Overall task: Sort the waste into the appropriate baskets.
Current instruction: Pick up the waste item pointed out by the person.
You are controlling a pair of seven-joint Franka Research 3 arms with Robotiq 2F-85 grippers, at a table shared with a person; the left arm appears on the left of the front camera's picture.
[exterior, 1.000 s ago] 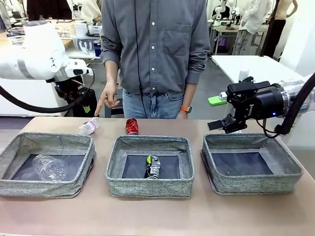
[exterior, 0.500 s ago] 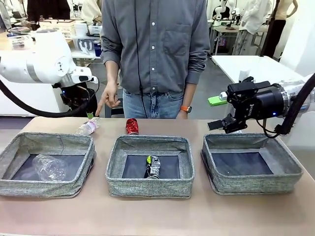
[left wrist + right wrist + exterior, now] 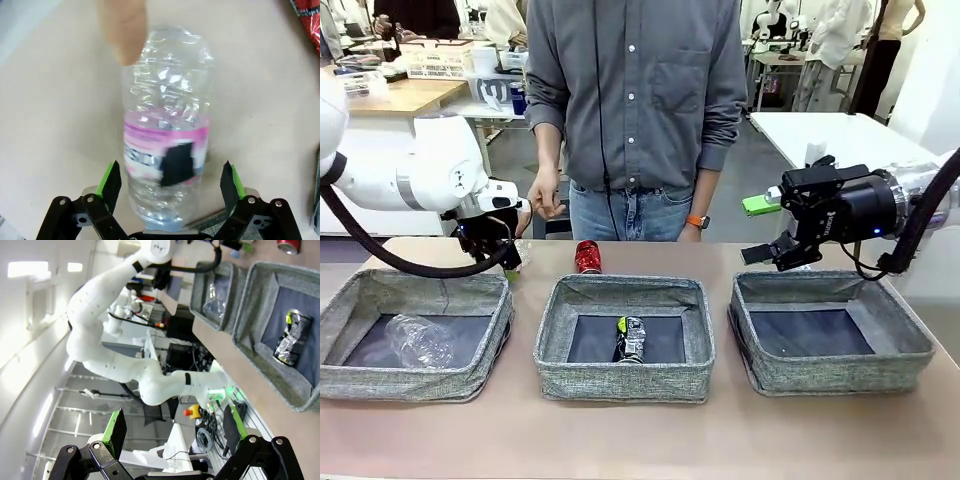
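A clear bottle with a pink label (image 3: 167,130) lies on the table between the open fingers of my left gripper (image 3: 170,172), which sits low behind the left basket (image 3: 415,372). A person's fingertip (image 3: 125,30) touches the bottle's far end. That basket holds a crushed clear bottle (image 3: 420,340). A dark can (image 3: 632,338) lies in the middle basket (image 3: 620,385), and a red can (image 3: 587,256) lies on the table behind it. My right gripper (image 3: 775,250) hangs open and empty over the back left corner of the right basket (image 3: 840,375).
The person stands at the far edge, one hand (image 3: 545,195) hanging just above the table near my left gripper (image 3: 505,262). The right wrist view looks sideways along the table at the dark can (image 3: 290,342) and my left arm (image 3: 115,290).
My left arm has swung right and down until its fingers straddle the pink-labelled bottle. The person's hand has stayed about where it was. The right arm has not moved.
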